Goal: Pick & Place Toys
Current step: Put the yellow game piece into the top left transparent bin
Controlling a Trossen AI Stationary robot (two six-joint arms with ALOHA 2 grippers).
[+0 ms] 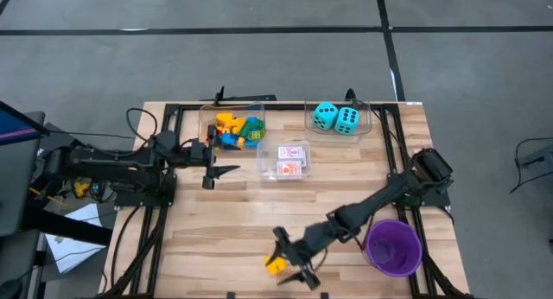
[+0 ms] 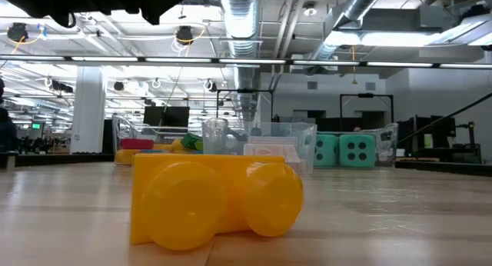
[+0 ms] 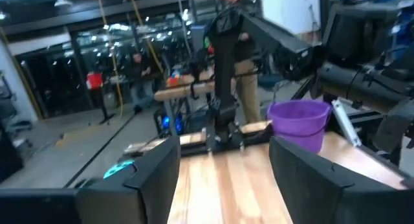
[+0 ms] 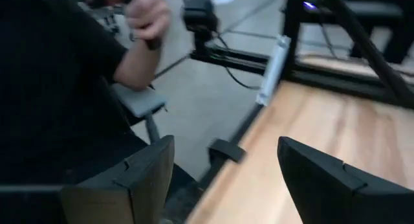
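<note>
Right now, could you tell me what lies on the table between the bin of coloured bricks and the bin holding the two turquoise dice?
In the high view, only bare wood separates the brick bin from the dice bin. The clear bin with the card packs sits nearer the camera's bottom edge, below that gap.

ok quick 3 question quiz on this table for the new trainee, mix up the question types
1. True or false: the two turquoise dice sit in a clear bin at the table's far edge.
2. Which gripper is nearest the loose yellow brick? A) left gripper B) right gripper
3. Fill in: the purple cup stands near the table's ___ corner, on the right arm's side.

Key: 1 true. 2 B; both of its fingers stand apart with nothing between them. 3 near (front).
</note>
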